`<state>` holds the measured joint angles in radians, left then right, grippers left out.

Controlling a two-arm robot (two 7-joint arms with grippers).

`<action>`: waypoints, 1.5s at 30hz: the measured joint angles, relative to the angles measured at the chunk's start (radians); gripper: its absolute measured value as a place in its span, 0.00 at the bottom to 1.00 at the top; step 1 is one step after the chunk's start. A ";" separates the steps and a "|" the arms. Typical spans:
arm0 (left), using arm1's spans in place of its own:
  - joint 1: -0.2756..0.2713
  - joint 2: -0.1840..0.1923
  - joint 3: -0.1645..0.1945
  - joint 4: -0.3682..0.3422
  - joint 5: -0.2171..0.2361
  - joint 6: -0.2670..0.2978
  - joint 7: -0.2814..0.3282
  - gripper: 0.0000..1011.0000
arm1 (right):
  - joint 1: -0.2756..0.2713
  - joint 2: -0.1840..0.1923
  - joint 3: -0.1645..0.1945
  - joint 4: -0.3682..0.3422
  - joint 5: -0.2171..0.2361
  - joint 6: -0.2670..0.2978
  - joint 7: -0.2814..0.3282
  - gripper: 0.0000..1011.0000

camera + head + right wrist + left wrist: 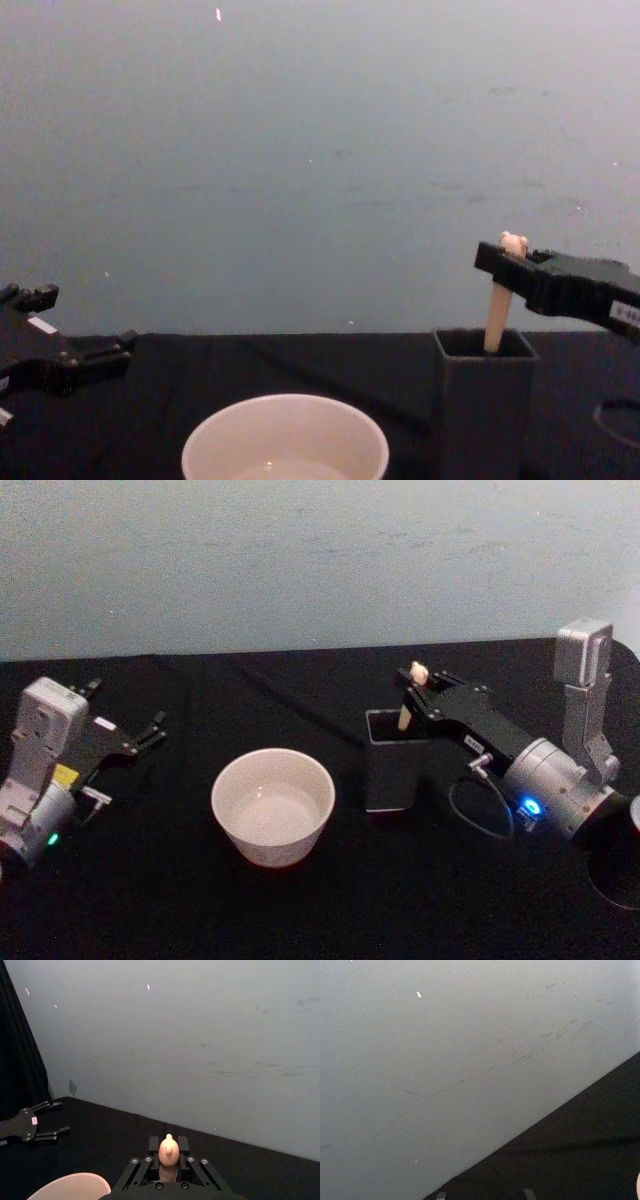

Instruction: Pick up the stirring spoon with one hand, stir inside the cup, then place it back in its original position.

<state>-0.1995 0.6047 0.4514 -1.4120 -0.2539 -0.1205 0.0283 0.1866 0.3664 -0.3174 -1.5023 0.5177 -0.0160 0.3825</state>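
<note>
The stirring spoon [407, 708] stands upright in the dark grey square holder [392, 770], its beige handle and bear head sticking out above the rim. My right gripper [418, 688] reaches in from the right and is shut on the handle just below the bear head. In the chest view the spoon [497, 310] rises from the holder [480, 410] with the right gripper [505, 262] at its top. The cream-white cup [272, 805] sits left of the holder. My left gripper [128, 702] rests open at the far left.
A black cloth covers the table [200, 910], with a pale wall [300, 560] close behind. A fold runs across the cloth behind the cup towards the holder. A cable loop [480, 810] hangs from the right wrist.
</note>
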 joint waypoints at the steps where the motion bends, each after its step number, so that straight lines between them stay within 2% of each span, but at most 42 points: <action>1: 0.000 0.000 0.000 0.000 0.000 0.000 0.000 0.99 | -0.001 -0.001 0.000 0.001 -0.001 0.001 -0.001 0.21; 15: 0.000 0.000 0.000 0.000 0.000 0.000 0.000 0.99 | -0.015 -0.016 0.001 0.017 -0.027 0.003 -0.021 0.21; 45: 0.000 0.000 0.000 0.000 0.000 0.000 0.000 0.99 | -0.029 -0.022 0.012 0.017 -0.045 0.016 -0.033 0.21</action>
<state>-0.1995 0.6047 0.4514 -1.4120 -0.2539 -0.1205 0.0283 0.1574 0.3442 -0.3053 -1.4857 0.4728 -0.0003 0.3498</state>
